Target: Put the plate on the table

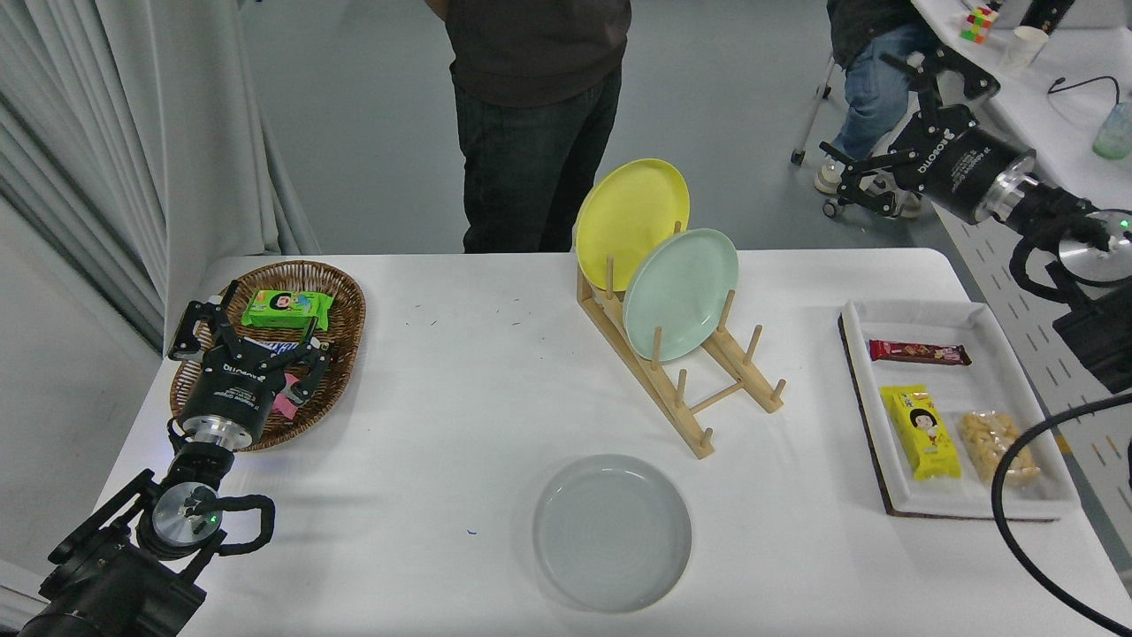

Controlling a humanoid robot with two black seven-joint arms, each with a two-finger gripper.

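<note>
One plate point(612, 533): pale grey, glossy, lying flat and face up on the bench point(460, 398), near the front edge, nothing touching it; judged already set down, task seemingly complete.
Rack point(681, 372): wooden, pegged, just behind and to the right of the grey plate; front slots vacant, presumably the source of that plate.
Yellow plate point(630, 212): propped upright in the rearmost slot, leaning back on pegs.
Mint-green plate point(681, 294): upright in the next slot forward, overlapping the yellow one.
Right gripper point(871, 177): raised high off the far right corner, well apart from the plate, fingers spread, holding nothing; judged clear of the work.
Left gripper point(252, 341): parked at lower left over the basket point(340, 301), fingers spread, empty.
Basket contents: green packet and other wrapped snacks.
Tray point(999, 318): white, at the right edge, bearing three snack packs.
Person point(531, 115): standing at the far side, hands out of view.
</note>
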